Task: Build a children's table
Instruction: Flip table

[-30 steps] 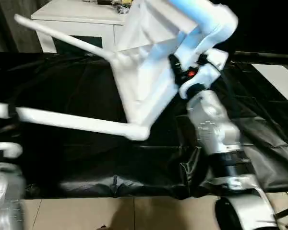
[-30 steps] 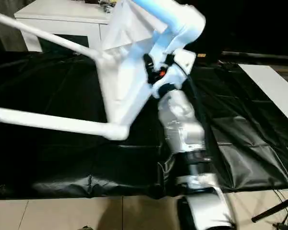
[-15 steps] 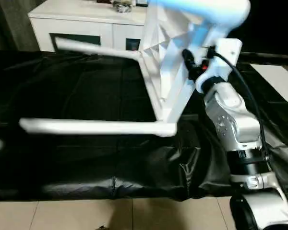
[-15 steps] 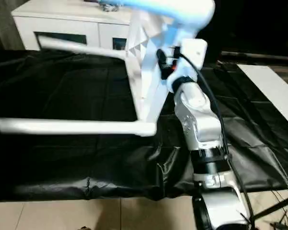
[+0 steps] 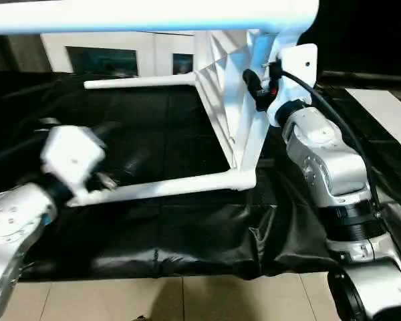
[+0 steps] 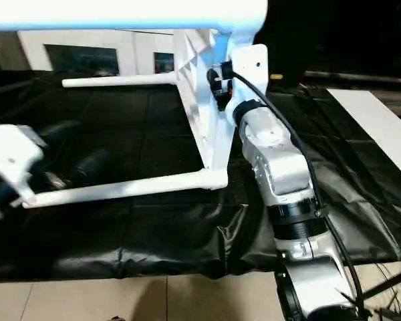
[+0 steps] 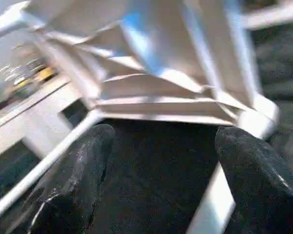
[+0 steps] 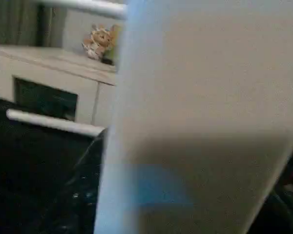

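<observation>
Swinging round since a second ago, the table (image 5: pixel 230 100) is now standing on edge on the black sheet (image 5: pixel 187 227), its ribbed underside facing my left and its legs running out level that way. My left arm is coming in from the side, and my left gripper (image 7: pixel 158 170) is now sitting just beside the tip of the near leg (image 5: pixel 167 187), fingers (image 7: pixel 73 180) spread wide with nothing between them. In its wrist view I am looking past those fingers at the ribbed underside and one corner socket.

My right gripper (image 5: pixel 257 87) is at the near upright edge of the tabletop, below its upper near corner; I cannot tell how its fingers are set, though the table is standing on the sheet on its lower edge and legs, so I judge that I am steadying it there. Behind the table the white cabinet (image 5: pixel 107 57) is standing, and a far leg (image 5: pixel 137 83) is reaching toward it.

I judge the table light and stiff, being hollow plastic, but smooth and long-limbed, so it is liable to twist in a one-sided hold. Taking the near leg close to its socket, not at its tip, should steady it best.
</observation>
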You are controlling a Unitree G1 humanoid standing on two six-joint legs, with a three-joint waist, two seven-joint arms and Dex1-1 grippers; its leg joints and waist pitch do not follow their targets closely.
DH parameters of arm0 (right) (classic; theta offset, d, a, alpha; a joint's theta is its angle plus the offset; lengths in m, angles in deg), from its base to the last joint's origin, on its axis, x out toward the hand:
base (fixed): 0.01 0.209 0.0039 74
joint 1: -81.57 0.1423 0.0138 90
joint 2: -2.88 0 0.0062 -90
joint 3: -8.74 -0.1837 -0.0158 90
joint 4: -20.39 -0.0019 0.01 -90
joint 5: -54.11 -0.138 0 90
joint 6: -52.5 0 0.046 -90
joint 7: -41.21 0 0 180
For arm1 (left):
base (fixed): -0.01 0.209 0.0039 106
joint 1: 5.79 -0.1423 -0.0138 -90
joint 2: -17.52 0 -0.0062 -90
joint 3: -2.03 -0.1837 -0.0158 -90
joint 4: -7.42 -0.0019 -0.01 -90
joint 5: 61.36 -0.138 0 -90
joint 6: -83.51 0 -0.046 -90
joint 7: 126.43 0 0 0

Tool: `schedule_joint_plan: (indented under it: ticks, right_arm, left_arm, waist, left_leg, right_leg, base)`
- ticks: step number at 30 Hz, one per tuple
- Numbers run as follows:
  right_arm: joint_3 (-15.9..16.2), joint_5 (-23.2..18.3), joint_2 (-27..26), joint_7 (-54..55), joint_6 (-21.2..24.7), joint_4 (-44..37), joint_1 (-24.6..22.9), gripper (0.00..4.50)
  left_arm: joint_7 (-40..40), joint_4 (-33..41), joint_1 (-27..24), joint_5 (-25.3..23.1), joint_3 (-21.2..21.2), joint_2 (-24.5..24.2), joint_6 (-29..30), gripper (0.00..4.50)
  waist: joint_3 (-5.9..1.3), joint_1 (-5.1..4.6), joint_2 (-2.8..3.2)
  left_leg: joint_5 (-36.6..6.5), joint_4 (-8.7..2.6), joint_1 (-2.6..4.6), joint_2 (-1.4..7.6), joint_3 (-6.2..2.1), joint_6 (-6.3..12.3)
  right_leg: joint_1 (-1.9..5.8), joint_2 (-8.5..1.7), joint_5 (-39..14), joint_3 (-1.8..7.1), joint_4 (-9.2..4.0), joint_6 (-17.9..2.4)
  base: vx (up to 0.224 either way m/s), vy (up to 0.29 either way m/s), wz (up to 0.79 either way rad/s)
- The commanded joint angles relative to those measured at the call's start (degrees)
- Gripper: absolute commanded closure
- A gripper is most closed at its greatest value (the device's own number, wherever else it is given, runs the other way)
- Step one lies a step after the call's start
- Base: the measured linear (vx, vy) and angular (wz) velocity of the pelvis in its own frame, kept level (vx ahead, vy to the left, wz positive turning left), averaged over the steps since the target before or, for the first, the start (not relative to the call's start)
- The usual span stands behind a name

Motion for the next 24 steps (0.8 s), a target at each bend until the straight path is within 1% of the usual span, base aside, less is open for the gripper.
schedule_joint_plan:
  ticks: [1, 2, 4, 5, 6, 7, 8, 9, 10, 11, 12, 13, 14, 15, 16, 17, 18, 19, 20, 21, 22, 24]
  right_arm:
    - [1.24, 1.27, 0.23, -1.0, 0.43, -0.07, -1.9, 1.71]
    - [1.3, 1.08, -0.25, -1.42, -1.59, -0.91, -3.42, 1.58]
    - [1.33, 0.85, -0.29, -2.56, -4.78, -1.93, -5.49, 1.51]
    - [1.22, 0.69, -0.35, -2.84, -5.82, -2.17, -6.05, 1.37]
    - [0.56, -0.16, -0.55, -3.75, -8.88, -2.78, -7.74, 1.37]
    - [0.21, -0.58, -0.7, -4.12, -10.29, -3.04, -8.44, 1.25]
    - [-0.39, -1.23, -0.85, -4.84, -12.63, -3.43, -9.47, 1.15]
    - [-0.8, -1.61, -0.79, -5.92, -14.9, -3.81, -10.48, 1.1]
    - [-1.02, -1.65, -0.76, -6.51, -16.77, -3.98, -11.13, 0.95]
    - [-1.47, -2.03, -0.94, -7.26, -18.74, -4.14, -11.76, 0.95]
    - [-2.09, -2.76, -1.21, -8.39, -21.28, -4.3, -12.55, 0.95]
    - [-2.39, -3.35, -0.79, -10.71, -26.06, -5.11, -14.38, 0.72]
    - [-2.44, -3.38, -0.63, -11.58, -27.76, -5.42, -15.1, 0.63]
    - [-2.37, -3.15, -0.29, -12.04, -29.3, -5.71, -15.85, 0.58]
    - [-2.28, -2.86, 0.07, -12.7, -31.59, -5.96, -16.85, 0.52]
    - [-2.25, -2.76, 0.18, -12.96, -32.54, -6.01, -17.22, 0.42]
    - [-2.34, -2.98, 0.33, -13.9, -34.98, -6.29, -18.35, 0.42]
    - [-1.99, -2.49, 0.84, -15.04, -38.56, -6.12, -19.58, 0.17]
    - [-1.29, -1.6, 1.51, -16.14, -42.1, -5.89, -20.7, 0.08]
    - [-0.91, -0.92, 1.81, -16.92, -44.35, -5.55, -21.25, 0.08]
    - [-0.27, -0.47, 1.98, -17.81, -45.81, -5.42, -21.84, 0.08]
    - [0.3, -0.23, 1.9, -18.82, -46.65, -5.2, -22.18, 0.0]
  left_arm:
    - [-1.48, 2.1, 0.73, -2.16, -1.35, -1.27, -1.28, 0.76]
    - [-2.2, 3.56, 1.2, -2.5, -2.02, -2.84, -1.54, 0.76]
    - [-3.86, 4.4, 2.07, -1.61, -2.1, -4.24, -1.53, 0.76]
    - [-3.85, 4.54, 2.34, -1.65, -2.01, -4.36, -1.55, 0.76]
    - [-3.33, 4.77, 3.25, -2.05, -1.64, -4.34, -1.03, 0.76]
    - [-3.13, 4.78, 3.68, -2.42, -1.58, -4.49, -0.63, 0.76]
    - [-2.96, 4.69, 4.12, -3.99, -1.83, -5.07, -0.95, 0.76]
    - [-3.12, 4.5, 4.25, -6.06, -2.22, -5.77, -1.7, 0.76]
    - [-3.01, 4.13, 4.25, -7.71, -2.45, -6.13, -2.64, 0.76]
    - [-2.99, 3.85, 4.17, -8.19, -2.42, -6.1, -3.0, 0.76]
    - [-2.52, 3.39, 4.09, -9.05, -2.4, -5.79, -4.02, 0.76]
    - [-2.92, 2.66, 3.61, -8.97, -2.43, -5.27, -5.47, 0.76]
    - [-3.11, 2.45, 3.43, -8.84, -2.52, -5.23, -5.96, 0.76]
    - [-3.46, 2.18, 3.22, -8.59, -2.55, -5.21, -6.79, 0.76]
    - [-3.95, 1.76, 3.01, -8.19, -2.49, -5.1, -8.0, 0.76]
    - [-4.15, 1.58, 2.96, -8.02, -2.44, -5.04, -8.5, 0.76]
    - [-3.77, 0.86, 3.06, -8.55, -2.16, -4.48, -11.31, 0.76]
    - [-2.93, -0.14, 3.59, -9.7, -1.73, -3.66, -16.0, 0.46]
    - [-1.22, -1.12, 4.4, -10.79, -0.92, -2.25, -20.53, 0.38]
    - [-0.19, -1.82, 4.97, -11.48, -0.34, -1.29, -23.22, 0.38]
    - [1.16, -2.06, 5.87, -13.55, -0.17, -1.23, -26.32, 0.38]
    - [2.01, -2.05, 6.89, -13.76, 0.36, -0.46, -27.64, 0.19]
  waist:
    - [-2.78, -0.34, 1.17]
    - [-2.87, -0.49, 1.28]
    - [-2.91, -0.69, 1.14]
    - [-2.85, -0.78, 1.11]
    - [-2.84, -0.8, 1.12]
    - [-2.87, -0.78, 1.12]
    - [-2.84, -0.75, 1.23]
    - [-2.81, -0.83, 1.14]
    - [-2.79, -0.8, 1.23]
    - [-2.65, -0.89, 1.25]
    - [-2.69, -0.87, 1.23]
    - [-2.69, -0.85, 1.44]
    - [-2.66, -0.73, 1.35]
    - [-2.73, -0.75, 1.52]
    - [-2.73, -0.67, 1.44]
    - [-2.62, -0.63, 1.35]
    - [-2.6, -0.68, 1.39]
    - [-2.63, -0.67, 1.34]
    - [-2.54, -0.39, 1.59]
    - [-2.62, -0.38, 1.43]
    - [-2.69, -0.34, 1.41]
    - [-2.67, -0.46, 1.59]
  left_leg:
    - [-19.43, -4.92, 1.2, 1.4, -0.53, -6.55]
    - [-19.71, -4.84, 1.27, 1.42, -0.51, -6.72]
    - [-19.57, -4.79, 1.22, 1.38, -0.55, -6.63]
    - [-19.37, -4.74, 1.21, 1.37, -0.45, -6.44]
    - [-19.19, -4.76, 1.19, 1.36, -0.48, -6.41]
    - [-19.09, -4.67, 1.13, 1.38, -0.4, -6.31]
    - [-19.16, -4.65, 1.2, 1.36, -0.35, -6.05]
    - [-19.56, -4.66, 1.15, 1.39, -0.42, -5.68]
    - [-19.64, -4.63, 1.06, 1.39, -0.47, -5.53]
    - [-20.61, -4.69, 1.15, 1.41, -0.46, -5.46]
    - [-20.75, -4.67, 1.22, 1.41, -0.51, -5.52]
    - [-21.54, -4.74, 1.26, 1.44, -0.59, -5.45]
    - [-22.42, -4.61, 1.43, 1.48, -0.49, -5.09]
    - [-22.62, -4.72, 1.37, 1.45, -0.64, -4.92]
    - [-22.65, -4.74, 1.36, 1.46, -0.62, -4.77]
    - [-23.19, -4.73, 1.39, 1.47, -0.59, -4.57]
    - [-23.47, -4.76, 1.41, 1.44, -0.61, -4.52]
    - [-23.77, -4.77, 1.3, 1.46, -0.63, -4.23]
    - [-24.88, -4.81, 1.37, 1.59, -0.72, -3.91]
    - [-25.09, -4.7, 1.55, 1.61, -0.65, -3.92]
    - [-24.68, -4.8, 1.39, 1.58, -0.77, -3.68]
    - [-24.79, -4.84, 1.23, 1.61, -0.89, -3.51]
  right_leg:
    - [1.35, -1.92, -16.53, 2.18, -3.56, -3.07]
    - [1.28, -1.87, -15.6, 2.22, -3.51, -3.44]
    - [1.39, -1.79, -14.67, 2.19, -3.31, -4.09]
    - [1.32, -1.72, -14.04, 2.27, -3.27, -4.48]
    - [1.4, -1.72, -13.87, 2.28, -3.21, -4.66]
    - [1.46, -1.79, -13.48, 2.39, -3.19, -4.8]
    - [1.4, -1.73, -13.61, 2.45, -3.3, -4.74]
    - [1.45, -1.7, -14.19, 2.47, -3.36, -4.65]
    - [1.49, -1.74, -14.68, 2.49, -3.4, -4.5]
    - [1.32, -1.69, -16.15, 2.56, -3.62, -4.34]
    - [1.35, -1.69, -16.53, 2.57, -3.58, -4.36]
    - [1.25, -1.67, -16.94, 2.62, -3.64, -4.62]
    - [1.0, -1.66, -17.23, 2.71, -3.87, -4.66]
    - [1.14, -1.55, -16.99, 2.68, -3.68, -5.16]
    - [1.12, -1.55, -16.94, 2.66, -3.78, -5.26]
    - [1.02, -1.51, -17.3, 2.69, -3.87, -5.41]
    - [1.02, -1.44, -17.53, 2.69, -3.85, -5.56]
    - [1.08, -1.52, -17.88, 2.7, -3.95, -5.58]
    - [0.94, -1.71, -19.08, 2.66, -4.52, -5.17]
    - [0.93, -1.66, -18.93, 2.68, -4.49, -5.14]
    - [1.18, -1.61, -18.04, 2.68, -4.23, -5.55]
    - [1.33, -1.63, -17.96, 2.62, -4.05, -5.59]
  base:
    - [0.0, 0.0, 0.0]
    - [0.0, 0.0, 0.0]
    - [0.0, 0.0, 0.0]
    - [0.0, 0.0, 0.0]
    - [0.0, 0.0, 0.0]
    - [0.0, 0.0, 0.0]
    - [0.0, 0.0, 0.0]
    - [0.0, 0.0, 0.0]
    - [0.0, 0.0, 0.0]
    - [0.0, 0.0, 0.0]
    - [0.0, 0.0, 0.0]
    - [0.0, 0.0, 0.0]
    - [0.0, 0.0, 0.0]
    - [0.0, 0.0, 0.0]
    - [0.0, 0.0, 0.0]
    - [0.0, 0.0, 0.0]
    - [0.0, 0.0, 0.0]
    - [0.0, 0.0, 0.0]
    - [0.0, 0.0, 0.0]
    - [0.0, 0.0, 0.0]
    - [0.0, 0.0, 0.0]
    - [0.0, 0.0, 0.0]
